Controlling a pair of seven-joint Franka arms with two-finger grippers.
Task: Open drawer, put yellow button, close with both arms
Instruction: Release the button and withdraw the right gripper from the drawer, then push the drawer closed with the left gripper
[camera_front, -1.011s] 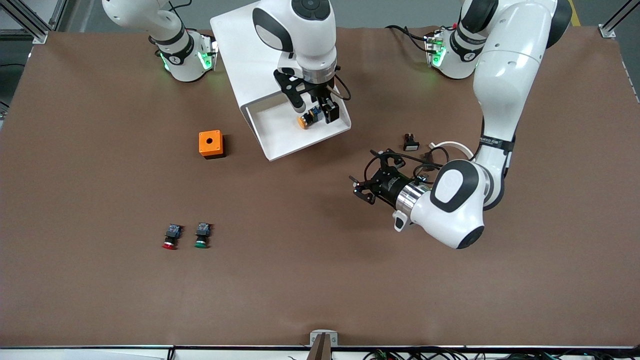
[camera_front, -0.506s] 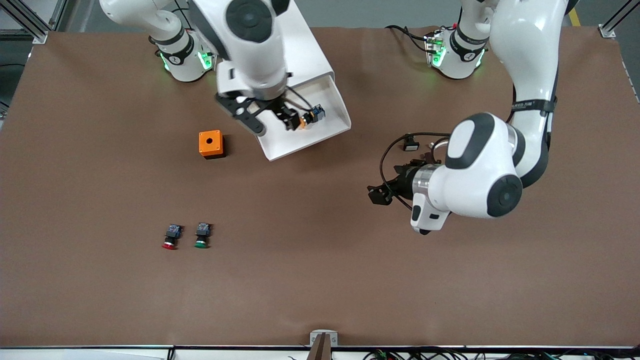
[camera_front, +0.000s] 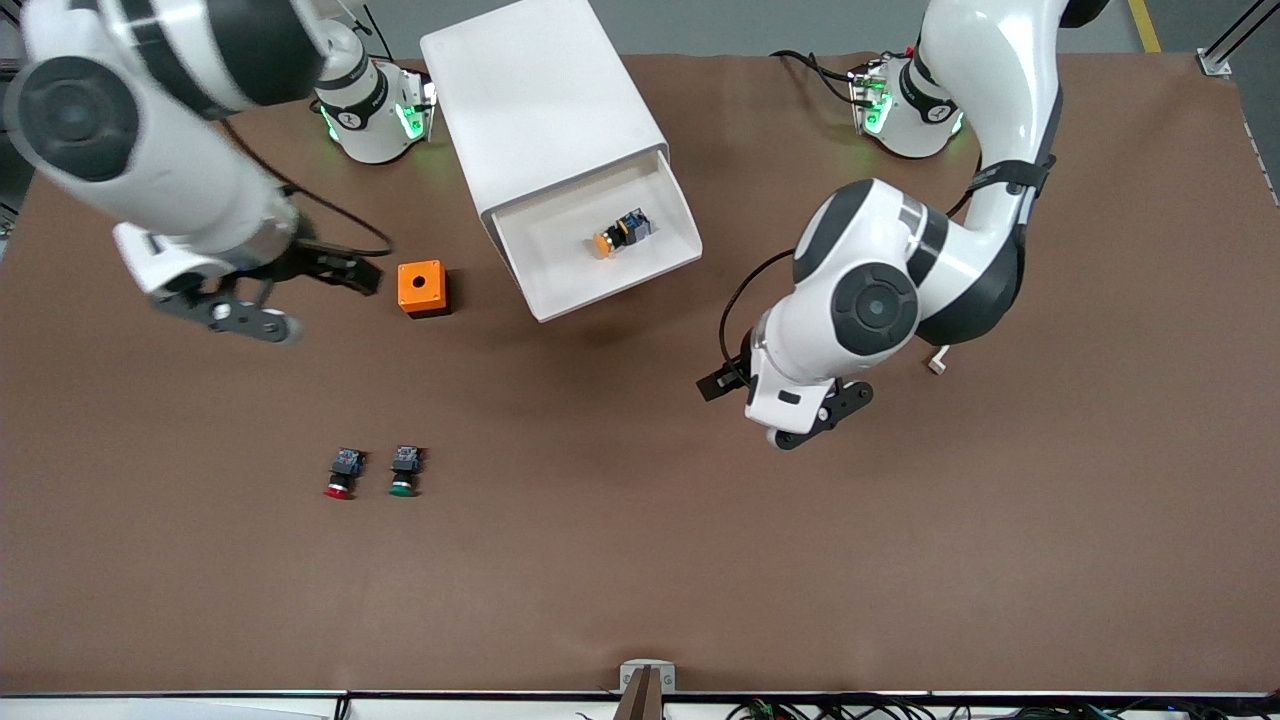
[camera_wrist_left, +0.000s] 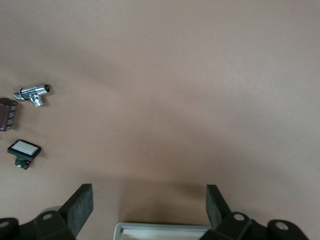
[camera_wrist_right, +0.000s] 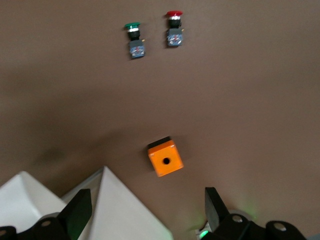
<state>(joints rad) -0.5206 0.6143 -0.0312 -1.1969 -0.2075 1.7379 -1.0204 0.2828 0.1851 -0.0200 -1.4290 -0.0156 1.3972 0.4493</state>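
Front view: the drawer (camera_front: 600, 250), topmost in the white cabinet (camera_front: 540, 110), stands pulled out. The yellow button (camera_front: 620, 233) lies on its side in it, with an orange-yellow cap, black body and blue rear block. The right gripper (camera_front: 275, 295) hangs over bare table beside the orange box (camera_front: 421, 288), fingers spread and empty. The left gripper (camera_front: 775, 400) hangs over table near the drawer's front.

Left wrist view: fingers (camera_wrist_left: 80, 207) wide apart, nothing between; a white-faced switch (camera_wrist_left: 23, 150) and a chrome part (camera_wrist_left: 32, 93) lie on the table.

Right wrist view: fingers (camera_wrist_right: 77, 212) wide, empty; the box, a green button (camera_wrist_right: 134, 40) and a red button (camera_wrist_right: 174, 29) lie below.
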